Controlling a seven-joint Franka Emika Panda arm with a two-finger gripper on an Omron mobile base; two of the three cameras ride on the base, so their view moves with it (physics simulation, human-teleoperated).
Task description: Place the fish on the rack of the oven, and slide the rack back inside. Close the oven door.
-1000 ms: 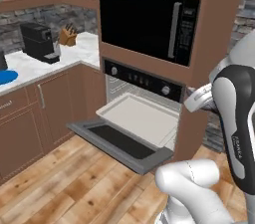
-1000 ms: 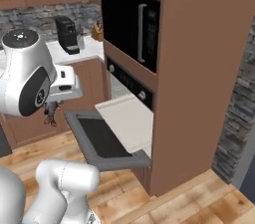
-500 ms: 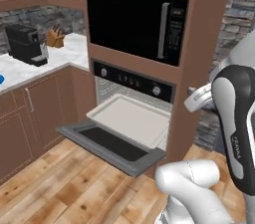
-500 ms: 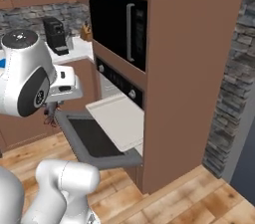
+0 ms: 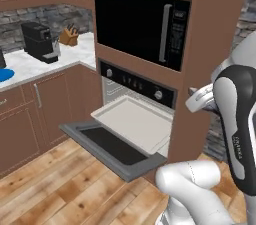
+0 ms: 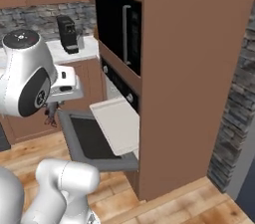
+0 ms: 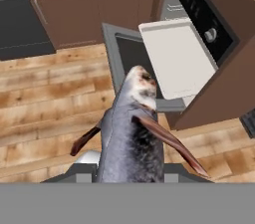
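Pale rack (image 7: pixel 180 58) juts over the lowered oven door (image 7: pixel 130 63); tool (image 7: pixel 130 168) clamps the fish (image 7: pixel 132 138).

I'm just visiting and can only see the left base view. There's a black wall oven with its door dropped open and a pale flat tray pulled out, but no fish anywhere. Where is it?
Observer: The hand view shows it. The slender blue-grey fish with reddish-brown fins sits in the shut gripper, its head pointing toward the oven.
Operator: So is it over the tray yet?
Observer: No. In the hand view the flat pale grey-white rack lies beyond the fish's head. Under the fish are the wooden plank floor and the near edge of the open dark grey oven door.
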